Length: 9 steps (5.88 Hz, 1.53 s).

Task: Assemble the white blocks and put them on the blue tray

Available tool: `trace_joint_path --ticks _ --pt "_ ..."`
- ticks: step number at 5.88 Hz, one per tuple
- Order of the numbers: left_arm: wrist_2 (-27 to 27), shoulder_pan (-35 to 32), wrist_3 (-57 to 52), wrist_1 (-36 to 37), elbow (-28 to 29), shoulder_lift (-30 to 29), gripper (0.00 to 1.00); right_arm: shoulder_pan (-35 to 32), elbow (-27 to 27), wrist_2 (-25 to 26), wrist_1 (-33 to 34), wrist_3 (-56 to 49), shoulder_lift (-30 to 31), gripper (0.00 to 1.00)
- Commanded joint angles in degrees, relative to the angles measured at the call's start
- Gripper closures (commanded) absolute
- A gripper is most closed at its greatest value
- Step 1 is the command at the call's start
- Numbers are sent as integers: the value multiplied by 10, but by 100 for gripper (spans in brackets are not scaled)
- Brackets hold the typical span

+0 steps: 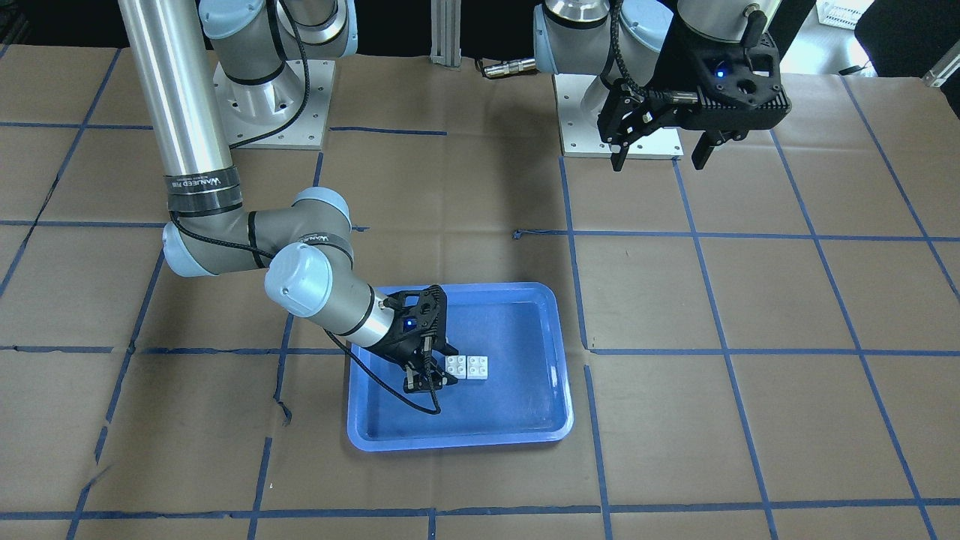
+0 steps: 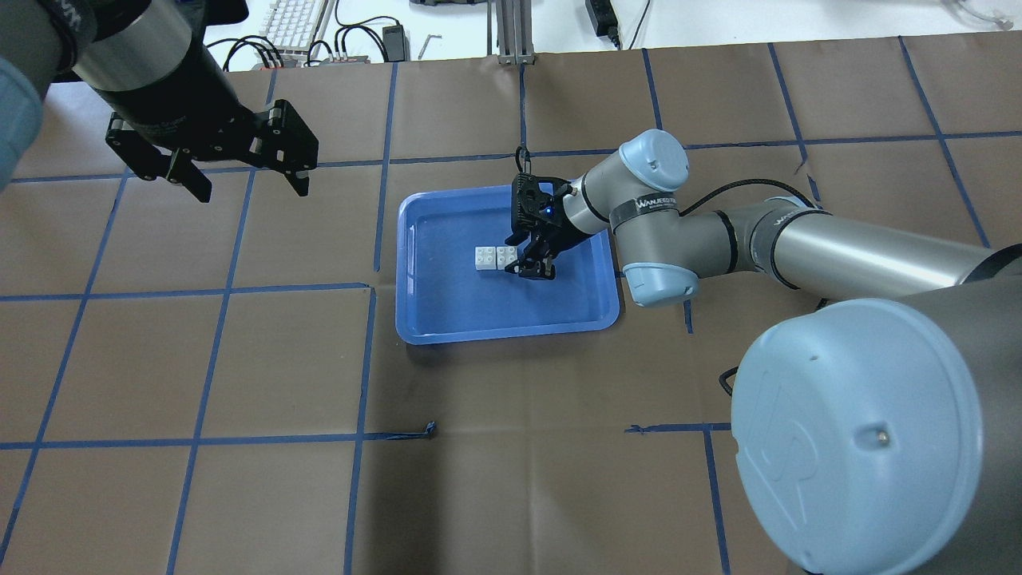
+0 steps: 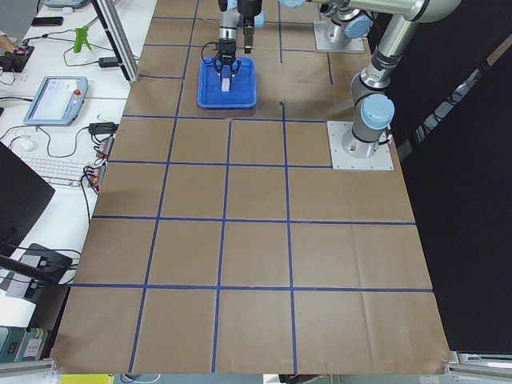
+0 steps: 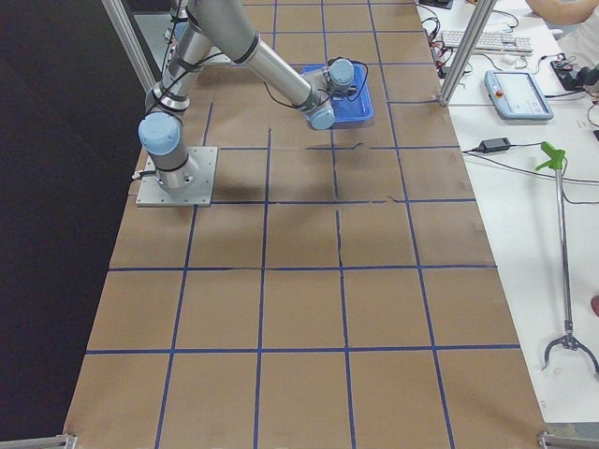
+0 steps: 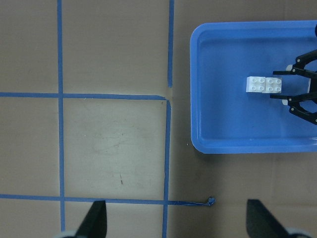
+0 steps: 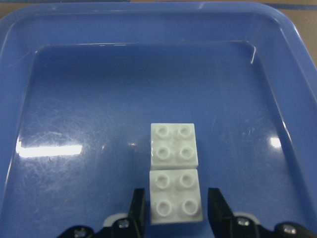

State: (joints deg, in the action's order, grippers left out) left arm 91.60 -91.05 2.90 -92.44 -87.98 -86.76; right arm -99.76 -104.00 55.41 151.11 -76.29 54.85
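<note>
Two white blocks (image 6: 174, 171) lie side by side and touching, studs up, on the floor of the blue tray (image 6: 29, 64). They also show in the overhead view (image 2: 495, 257) and the front view (image 1: 466, 367). My right gripper (image 6: 176, 208) is low in the tray with its fingers either side of the near block and a thin gap on each side, so it is open. It also shows in the overhead view (image 2: 533, 267). My left gripper (image 2: 239, 176) is open and empty, high above the table and well clear of the tray (image 2: 447, 319).
The table is covered in brown paper with blue tape grid lines. The tray (image 1: 525, 435) sits near the table's middle. The two arm bases (image 1: 262, 105) stand at the robot's side. A keyboard and cables (image 2: 295, 24) lie beyond the far edge.
</note>
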Motion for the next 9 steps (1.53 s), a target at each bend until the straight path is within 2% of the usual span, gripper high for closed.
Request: trace_joint_path --ticks 1,3,4,5,6,7,9 --pt "1 0 0 0 -1 1 1 0 11 1 0 4 0 50" --pt "1 0 0 0 -1 1 1 0 13 1 0 23 -4 47" --pt "1 0 0 0 -1 1 1 0 13 2 -1 27 -2 38" --pt "2 0 0 0 -1 1 1 0 13 3 -2 33 -1 35" --pt "2 0 0 0 -1 2 1 0 13 3 -9 58 3 7" --pt "2 0 0 0 -4 5 1 1 13 13 -16 92 23 1" --pt "2 0 0 0 -7 8 1 9 15 69 -183 103 114 0"
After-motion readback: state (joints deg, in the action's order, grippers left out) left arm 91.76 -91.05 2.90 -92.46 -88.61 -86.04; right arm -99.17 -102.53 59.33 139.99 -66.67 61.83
